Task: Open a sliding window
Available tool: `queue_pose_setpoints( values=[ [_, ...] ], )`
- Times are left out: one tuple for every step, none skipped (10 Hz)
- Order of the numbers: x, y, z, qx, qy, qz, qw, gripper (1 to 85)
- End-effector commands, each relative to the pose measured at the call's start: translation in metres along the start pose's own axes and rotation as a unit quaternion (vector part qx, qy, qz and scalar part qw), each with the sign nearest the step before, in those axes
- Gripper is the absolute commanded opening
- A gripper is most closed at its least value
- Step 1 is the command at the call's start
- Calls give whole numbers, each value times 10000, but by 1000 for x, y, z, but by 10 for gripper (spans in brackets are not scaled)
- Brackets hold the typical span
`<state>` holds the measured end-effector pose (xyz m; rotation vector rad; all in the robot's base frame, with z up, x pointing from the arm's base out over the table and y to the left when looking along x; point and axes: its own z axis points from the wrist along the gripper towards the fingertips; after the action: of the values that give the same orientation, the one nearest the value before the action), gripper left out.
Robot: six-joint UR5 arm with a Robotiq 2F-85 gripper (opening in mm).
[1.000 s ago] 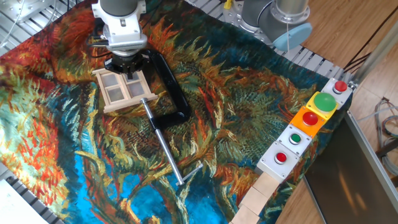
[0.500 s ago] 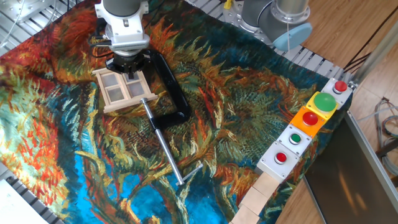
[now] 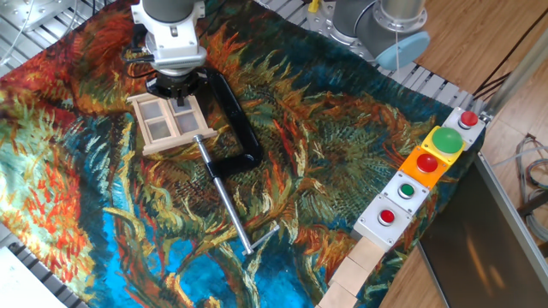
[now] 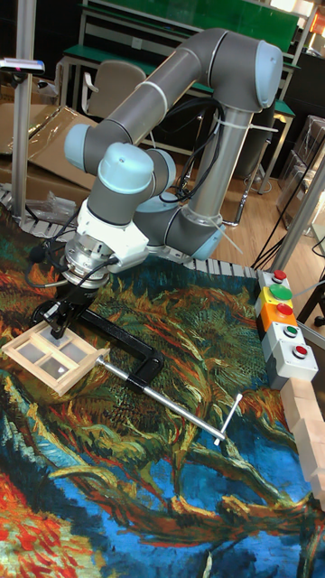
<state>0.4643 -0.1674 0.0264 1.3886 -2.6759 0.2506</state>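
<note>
The sliding window [image 3: 171, 125] is a small light-wood frame with four translucent panes, lying flat on the painted cloth at the left. It also shows in the tall fixed view, where the sliding window [image 4: 49, 358] lies low on the left. My gripper [image 3: 179, 103] hangs over the window's far edge, its dark fingers drawn together and pointing down at the middle bar. In the tall fixed view the gripper [image 4: 60, 328] reaches the frame's far rail. Whether the tips touch the wood is hard to tell.
A black C-clamp [image 3: 238, 121] with a long metal screw rod [image 3: 228, 202] lies right beside the window. A row of button boxes [image 3: 425, 166] lines the right edge, with wooden blocks [image 3: 353, 272] below them. My own grey arm base [image 3: 377, 26] stands at the back.
The gripper has edged a few pixels to the right above the window's far edge. The window and clamp lie where they were.
</note>
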Motion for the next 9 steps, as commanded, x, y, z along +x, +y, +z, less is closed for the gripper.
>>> queue_pose_setpoints(
  values=[
    [0,-1,-1,-2,-27,56,10000,400],
    [-4,-2,-1,22,-100,55,9999,400],
    [-7,-3,-1,53,-149,32,9999,403],
    [-6,-3,-1,46,-145,63,9999,413],
    [-6,-4,-1,55,-133,63,9999,413],
    [-6,-3,-1,38,-130,55,9999,417],
    [-5,-3,-1,43,-124,40,9999,417],
    [-6,-3,-1,51,-139,40,9999,420],
    [-6,-5,-1,91,-148,40,9998,423]
  ],
)
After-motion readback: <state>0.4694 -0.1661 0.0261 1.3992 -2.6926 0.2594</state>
